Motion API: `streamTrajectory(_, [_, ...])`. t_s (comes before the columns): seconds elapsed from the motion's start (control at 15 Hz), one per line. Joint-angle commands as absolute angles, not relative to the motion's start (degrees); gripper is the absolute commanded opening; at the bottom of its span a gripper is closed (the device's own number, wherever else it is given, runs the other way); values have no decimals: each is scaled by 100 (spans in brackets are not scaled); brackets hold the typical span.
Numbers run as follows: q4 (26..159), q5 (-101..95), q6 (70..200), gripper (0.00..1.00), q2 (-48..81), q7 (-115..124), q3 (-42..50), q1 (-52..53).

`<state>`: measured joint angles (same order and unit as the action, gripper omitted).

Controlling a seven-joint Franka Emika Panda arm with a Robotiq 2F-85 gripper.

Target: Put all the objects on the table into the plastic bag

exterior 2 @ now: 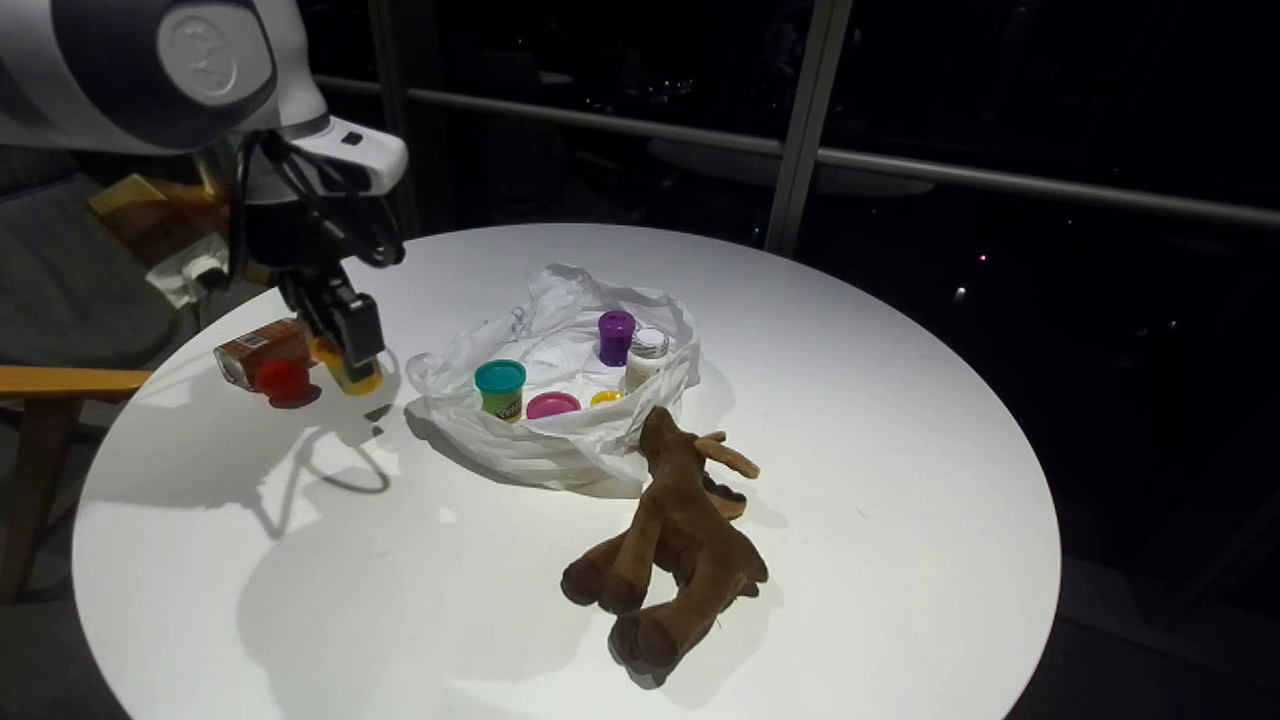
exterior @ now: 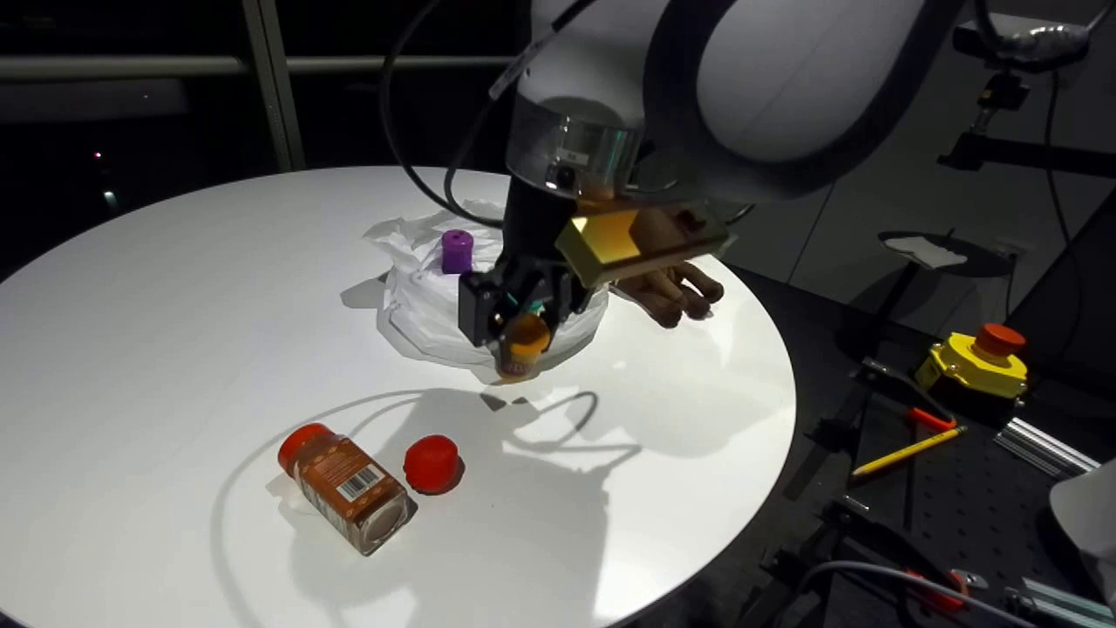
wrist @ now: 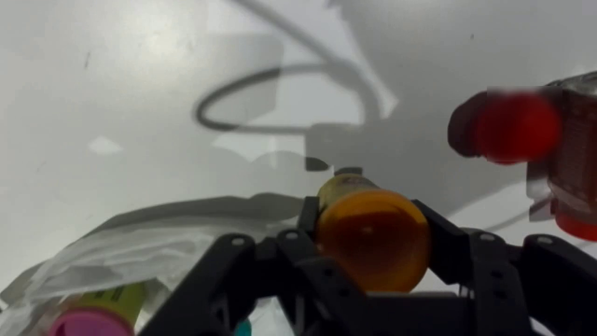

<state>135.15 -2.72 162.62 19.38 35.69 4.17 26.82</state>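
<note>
Gripper clasps the orange-lidded jar just beside the bag; the ball, then the bottle, lie farther from the bag. Carried low, the jar could snag the bag's slack rim.

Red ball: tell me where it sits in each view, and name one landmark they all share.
In an exterior view: red ball, lower part, left of centre.
In an exterior view: red ball, toward the left, just below mid-height.
Wrist view: red ball, right side, above mid-height, blurred.
Shared landmark: the brown-labelled bottle, lying close by it.
</note>
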Motion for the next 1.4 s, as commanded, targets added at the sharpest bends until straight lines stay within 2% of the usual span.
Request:
streamTrajectory(0.0, [13077, -1242, 15747, 21, 1560, 4296, 923, 2919])
streamTrajectory(0.47, [11920, -1900, 15761, 20, 2235, 4530, 834, 2289])
streamTrajectory(1.33, [9994, -1260, 15639, 20, 4236, 4121, 825, 1927])
